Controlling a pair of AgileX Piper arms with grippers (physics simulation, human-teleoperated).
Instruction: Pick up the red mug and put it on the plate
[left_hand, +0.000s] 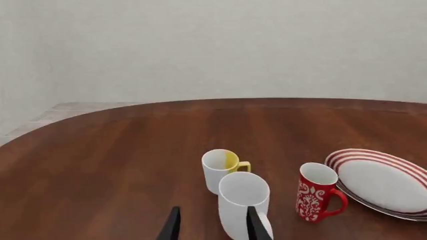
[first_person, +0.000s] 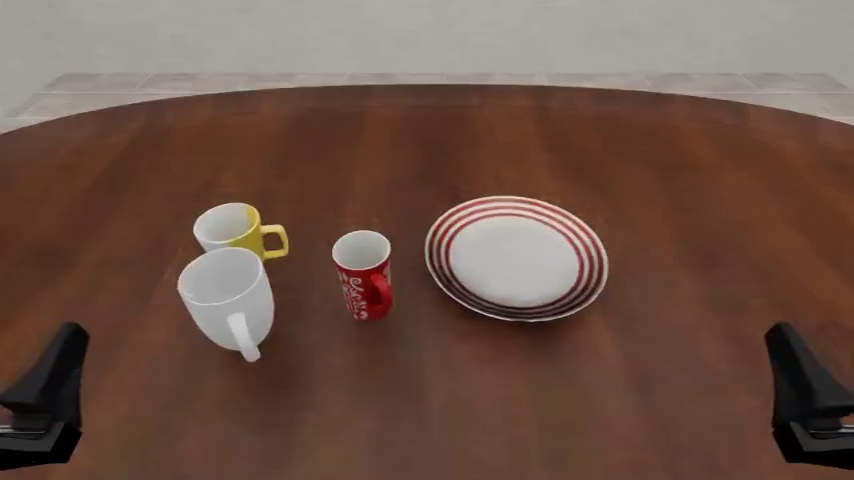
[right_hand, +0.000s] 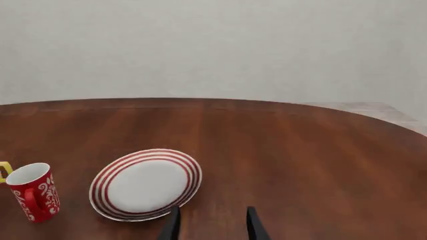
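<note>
sitting at the near edge of the table (first_person: 427, 420), both arms low and apart: left gripper (first_person: 40, 400) by the near-left corner, right gripper (first_person: 807, 405) by the near-right corner. neither touches anything. left wrist view shows the left gripper's fingers (left_hand: 250, 225) parted with a clear gap and nothing between them; right wrist view shows the right gripper's fingers (right_hand: 252, 225) the same, spread and empty.

next out from the near edge, left of centre: large white mug (first_person: 227, 297), upright, handle pointing toward the near edge. in the left wrist view it sits right ahead of the left fingers, one finger overlapping its lower wall in the picture; contact cannot be told.

just right of it, red mug (first_person: 363, 274), upright on the wood, white inside, white pattern on its side, handle toward the near edge and slightly right. it stands between the white mug and the plate (first_person: 447, 275), just beside the plate's left rim, not on it. plate lies flat near the table's middle, a bit right of centre, red rings around the rim, white centre bare.

a little farther back on the left: small yellow mug (first_person: 230, 228), upright, handle pointing right, close behind the white mug.

far edge of the table curves round, pale floor and wall behind it.
</note>
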